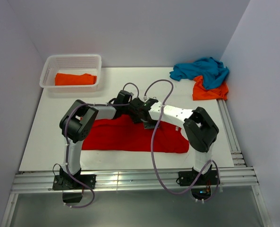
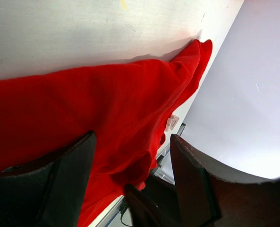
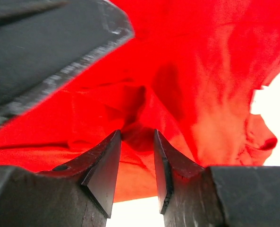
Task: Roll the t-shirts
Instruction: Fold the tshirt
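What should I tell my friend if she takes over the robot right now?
Left hand: partly closed, maybe holding a fold of the red t-shirt near its far edge.
Right hand: fingers nearly together at a fold of the red cloth; I can't tell if it is pinched.
Things: the red t-shirt lies spread out in the middle. One orange t-shirt sits bundled in the white basket, far left. The teal t-shirt and the second orange t-shirt are heaped at the far right.
Done: seemingly only the shirt in the basket.
Left: roll the red one, then the two in the heap.
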Controlling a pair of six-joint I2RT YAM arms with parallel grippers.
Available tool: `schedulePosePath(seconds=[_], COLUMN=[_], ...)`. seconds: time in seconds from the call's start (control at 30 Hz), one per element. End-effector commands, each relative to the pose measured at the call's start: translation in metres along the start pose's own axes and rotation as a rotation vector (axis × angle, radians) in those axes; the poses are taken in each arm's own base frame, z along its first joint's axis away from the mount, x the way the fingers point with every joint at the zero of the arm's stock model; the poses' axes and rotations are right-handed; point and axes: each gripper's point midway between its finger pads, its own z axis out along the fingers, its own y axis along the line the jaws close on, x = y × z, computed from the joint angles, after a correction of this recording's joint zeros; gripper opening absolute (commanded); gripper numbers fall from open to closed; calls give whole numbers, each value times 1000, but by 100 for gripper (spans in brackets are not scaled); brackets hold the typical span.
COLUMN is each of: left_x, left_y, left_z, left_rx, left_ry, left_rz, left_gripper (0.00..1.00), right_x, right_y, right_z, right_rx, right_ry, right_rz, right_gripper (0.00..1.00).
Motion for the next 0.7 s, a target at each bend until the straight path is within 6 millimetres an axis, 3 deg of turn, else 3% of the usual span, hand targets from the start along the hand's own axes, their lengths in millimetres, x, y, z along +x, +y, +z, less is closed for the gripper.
schedulePosePath(seconds=[0.0, 0.1, 0.17, 0.67], left_x=[3, 0, 0, -4], left_y=[17, 16, 17, 16], left_z=[4, 4, 4, 7], left_rx=[-73, -74, -81, -97], left_ry=[1, -6, -5, -9], left_rz=[-2, -4, -3, 9], left_gripper=[70, 70, 70, 70], right_x=[-10, -10, -10, 27], right_y=[-17, -19, -15, 34], right_z=[-7, -9, -16, -48], right_rx=[94, 91, 43, -384], right_ry=[-38, -42, -43, 164], right_rz=[-18, -21, -12, -199], right_gripper=[41, 10, 1, 0])
